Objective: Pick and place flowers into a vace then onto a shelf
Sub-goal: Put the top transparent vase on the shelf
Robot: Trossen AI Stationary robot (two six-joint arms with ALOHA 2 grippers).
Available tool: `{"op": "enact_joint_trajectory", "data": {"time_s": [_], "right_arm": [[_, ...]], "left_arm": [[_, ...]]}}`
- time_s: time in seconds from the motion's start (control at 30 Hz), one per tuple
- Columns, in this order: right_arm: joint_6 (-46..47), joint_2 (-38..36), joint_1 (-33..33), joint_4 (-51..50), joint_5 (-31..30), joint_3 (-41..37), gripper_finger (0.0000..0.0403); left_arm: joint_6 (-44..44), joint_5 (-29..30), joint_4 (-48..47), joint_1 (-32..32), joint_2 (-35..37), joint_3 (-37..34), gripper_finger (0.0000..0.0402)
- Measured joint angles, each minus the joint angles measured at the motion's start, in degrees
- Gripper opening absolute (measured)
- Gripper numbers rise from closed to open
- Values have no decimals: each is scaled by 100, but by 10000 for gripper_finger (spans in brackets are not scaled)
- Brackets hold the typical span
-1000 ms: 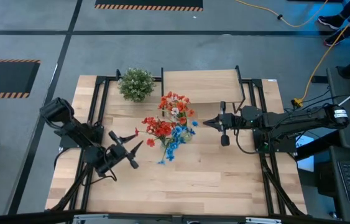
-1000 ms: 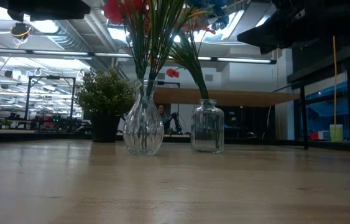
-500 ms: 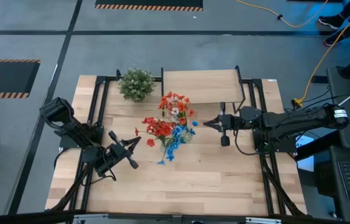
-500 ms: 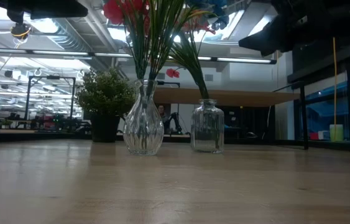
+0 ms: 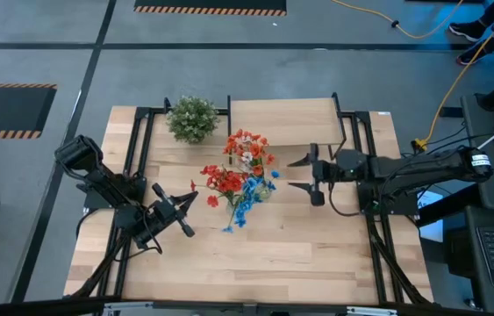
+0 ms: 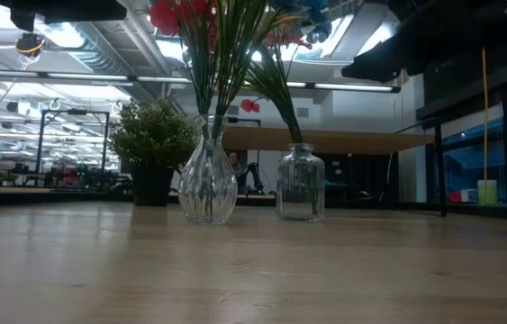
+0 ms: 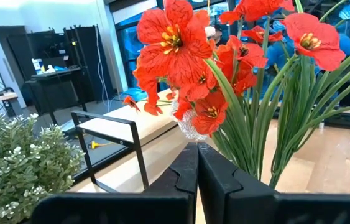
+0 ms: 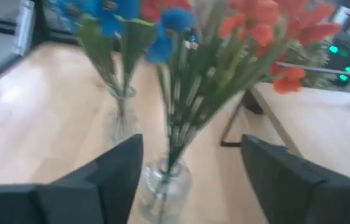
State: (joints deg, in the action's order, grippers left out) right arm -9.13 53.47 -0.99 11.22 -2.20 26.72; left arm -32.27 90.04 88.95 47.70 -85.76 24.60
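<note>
A: Where are the flowers (image 5: 238, 180)?

B: Standing in two glass vases, a ribbed one (image 6: 208, 184) and a jar-like one (image 6: 300, 183), mid-tabletop (image 5: 255, 254), so the stems stay upright. The shelf (image 5: 283, 121) behind them carries neither vase yet.

A: And the right hand (image 5: 300, 173)?

B: Just beside the bouquets, level with them, fingers spread wide and empty. I'd judge it is lined up to take a vase.

A: The left hand (image 5: 190, 208)?

B: Fingers pressed together on nothing, near the red blooms; it seems to be waiting.

Two glass vases (image 6: 206, 184) of flowers (image 5: 239, 175), one potted plant (image 5: 193, 118), one shelf (image 5: 282, 121), two arms.
</note>
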Motion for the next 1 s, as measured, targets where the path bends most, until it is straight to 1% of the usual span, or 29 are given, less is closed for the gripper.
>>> {"op": "enact_joint_trajectory", "data": {"time_s": [0.1, 0.2, 0.33, 0.47, 0.6, 0.87, 0.93, 1.0], "right_arm": [[-175, 0, 0, -245, -420, 178, 306], [-150, 0, -2, -332, -467, 270, 326], [155, 0, 80, -527, -465, 257, 332], [489, 0, 186, -560, -360, 53, 332], [710, 0, 282, -146, -264, -234, 332], [781, 2, 291, 1012, -264, -901, 332], [783, 2, 291, 1067, -264, -938, 332], [764, 2, 291, 1097, -264, -938, 332]], "left_arm": [[0, 0, 0, 0, 0, 0, 2], [0, -2, 0, 0, 0, 0, 2], [0, -2, 0, 0, 0, 0, 2], [1, 0, 0, 0, 0, 0, 2], [149, -4, 70, -86, 6, 0, 2], [110, -29, 74, -292, 229, 0, 2], [116, -288, 72, -286, 241, 0, 2], [131, -840, 67, -306, 256, 0, 2]]}}
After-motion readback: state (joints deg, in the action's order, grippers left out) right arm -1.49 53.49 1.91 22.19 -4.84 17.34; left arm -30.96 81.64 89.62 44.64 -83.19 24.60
